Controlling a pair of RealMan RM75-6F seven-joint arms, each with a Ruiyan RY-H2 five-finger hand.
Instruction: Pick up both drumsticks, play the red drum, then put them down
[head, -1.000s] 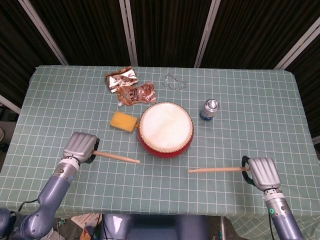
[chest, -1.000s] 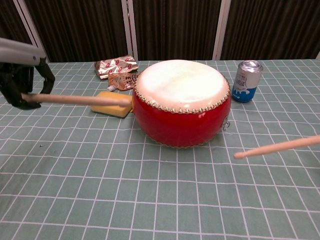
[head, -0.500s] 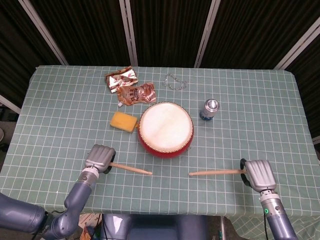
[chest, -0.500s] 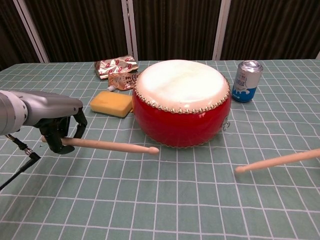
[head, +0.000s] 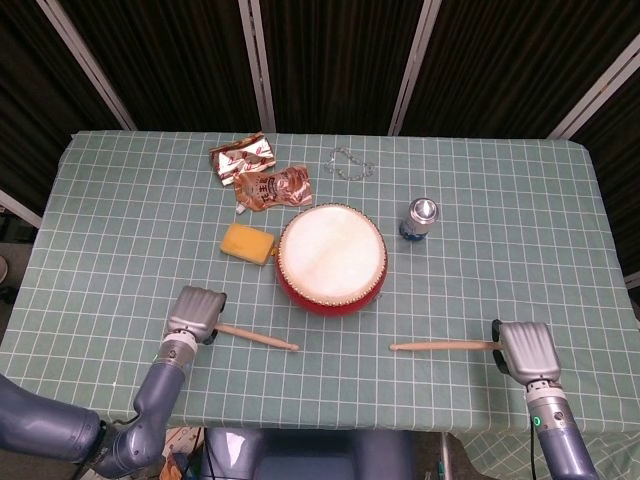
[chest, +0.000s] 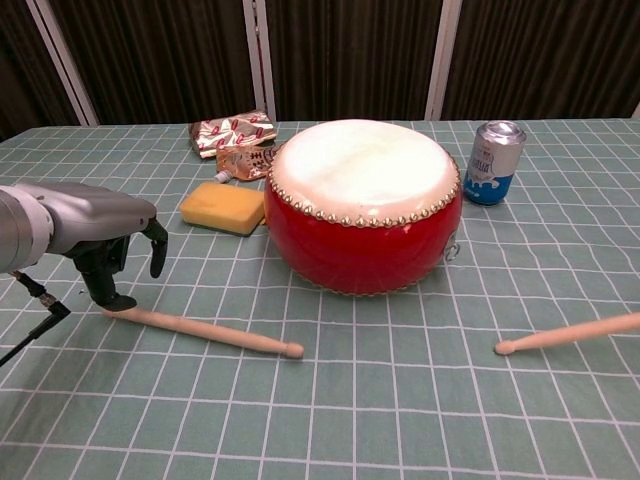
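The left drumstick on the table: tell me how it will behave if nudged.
The left drumstick looks like a round, slim wooden rod lying flat on the cloth, so it would probably roll sideways. It looks stiff and light. Its tip points past the red drum, and only the left gripper's fingers at its rear end could block it.

Both views are evenly and brightly lit, apparently from overhead; shadows under the red drum (chest: 363, 205) and can (chest: 495, 162) are soft and short. The drumhead shows mild glare. The backdrop stays dark. Focus is sharp throughout, with slight wide-angle bending at the desk (head: 520, 200) edges
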